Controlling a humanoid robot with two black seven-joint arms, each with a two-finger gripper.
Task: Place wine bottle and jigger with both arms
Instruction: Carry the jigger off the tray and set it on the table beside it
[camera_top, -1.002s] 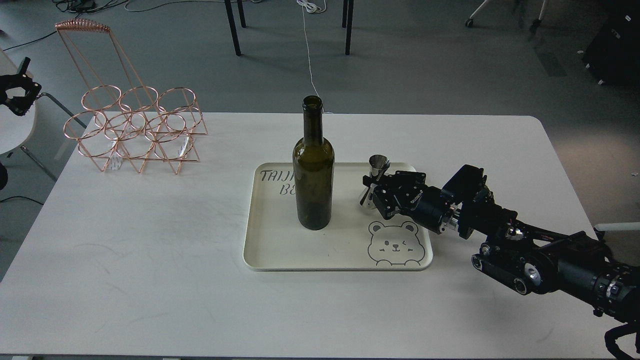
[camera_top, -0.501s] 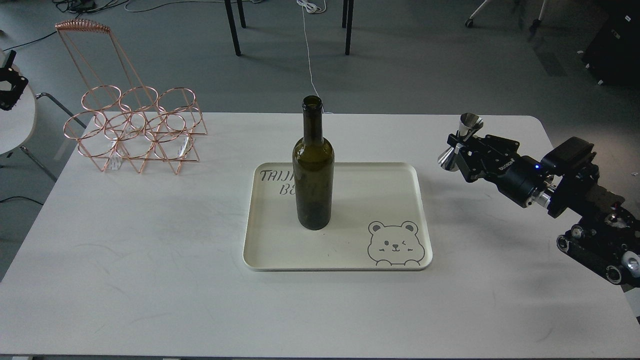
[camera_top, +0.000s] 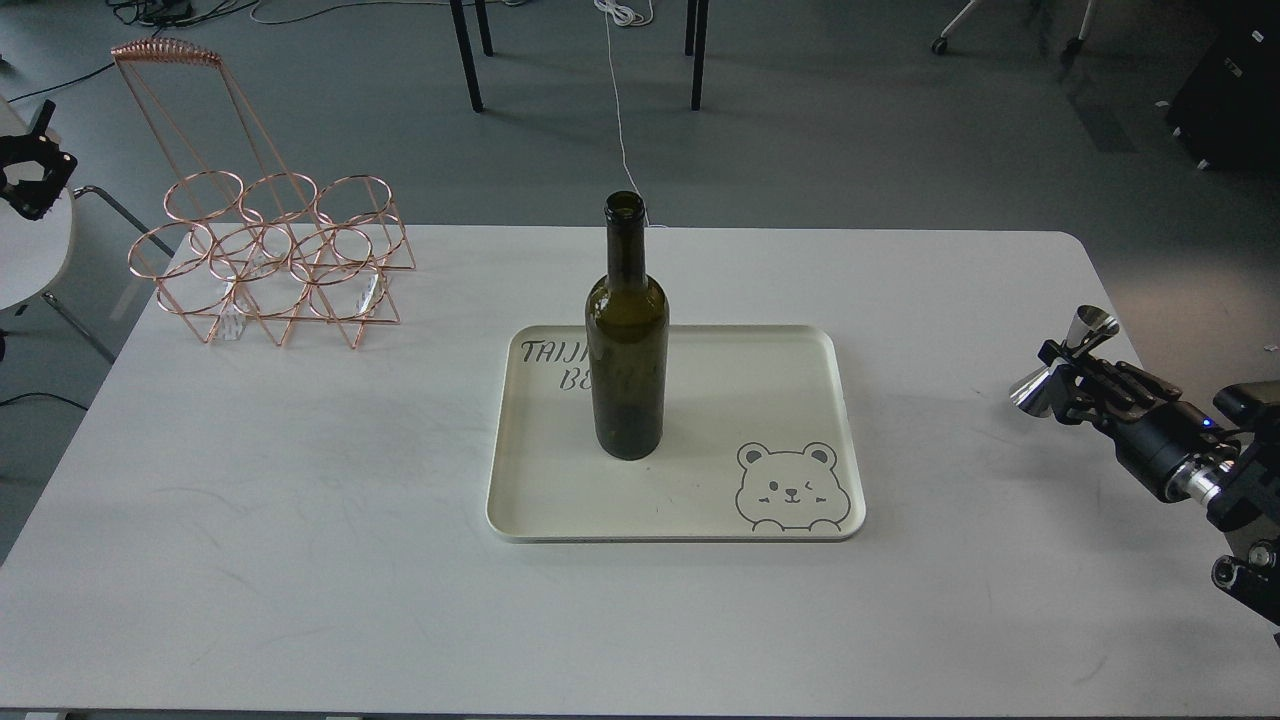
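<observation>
Head view: a tall dark green wine bottle stands upright on a cream tray mid-table, while at the far right edge the right gripper is clamped on a tilted silver jigger, held above the white table. The left gripper shows small and dark at the far left; I cannot tell its state. The slick, tilted jigger could slip or topple when set down so near the table edge.
</observation>
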